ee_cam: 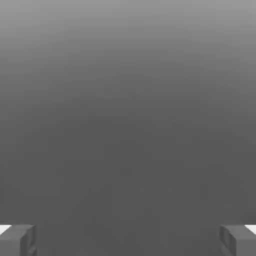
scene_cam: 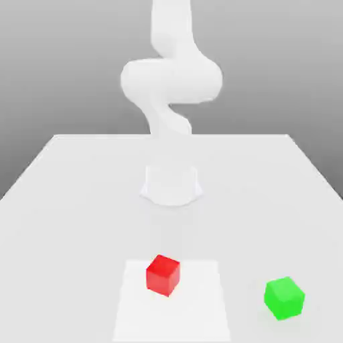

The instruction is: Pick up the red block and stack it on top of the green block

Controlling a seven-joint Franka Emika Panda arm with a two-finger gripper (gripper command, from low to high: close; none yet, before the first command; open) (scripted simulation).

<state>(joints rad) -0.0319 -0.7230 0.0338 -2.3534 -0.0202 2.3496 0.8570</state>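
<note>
The red block (scene_cam: 163,275) is a small bright cube resting on a paler square patch (scene_cam: 201,308) of the white table, near the front edge. At the exterior view's right, about a hand's width from it, stands the green block (scene_cam: 284,298), the same size and apart from everything. In the hand view my gripper (ee_cam: 128,240) is open, its two grey fingertips (ee_cam: 20,239) set wide apart with only plain grey background between them. Nothing is held.
The white table (scene_cam: 80,201) stretches back to the arm's round base (scene_cam: 171,184) at the middle. The arm's white links (scene_cam: 171,80) rise from there and bend upward past the picture's upper edge.
</note>
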